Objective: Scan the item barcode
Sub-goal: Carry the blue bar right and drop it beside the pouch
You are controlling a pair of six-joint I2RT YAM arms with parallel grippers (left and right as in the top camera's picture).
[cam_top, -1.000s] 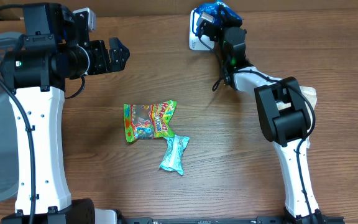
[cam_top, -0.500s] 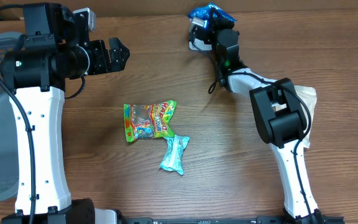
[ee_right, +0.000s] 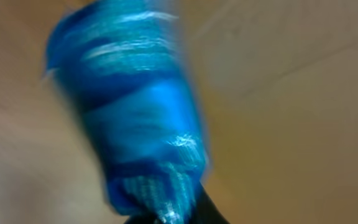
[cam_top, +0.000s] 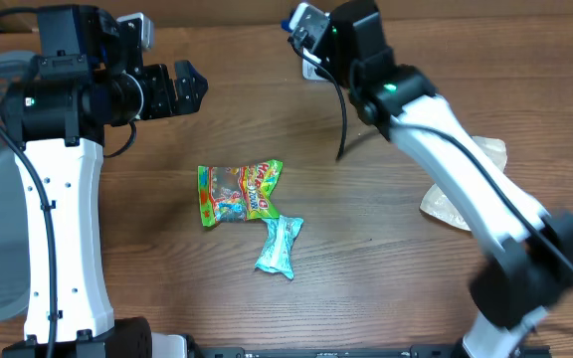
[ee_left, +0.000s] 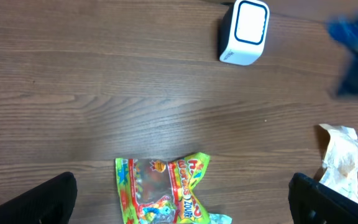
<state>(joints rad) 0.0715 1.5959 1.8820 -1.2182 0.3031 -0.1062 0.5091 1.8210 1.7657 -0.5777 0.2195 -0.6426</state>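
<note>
A: Right wrist: blue packet (ee_right: 135, 118), pinched at its lower seam by the right pincer (ee_right: 165, 216). Light, crinkly, slippery film (soft too); hold that seam.
B: Left wrist: a blue blur over the tabletop (ee_left: 104, 93), near the scanner (ee_left: 245, 31).
A: Overhead: left pincer (cam_top: 189, 88) spread; right arm (cam_top: 446, 169) raised now, lower a second ago.

Even light, right wrist view motion-blurred
</note>
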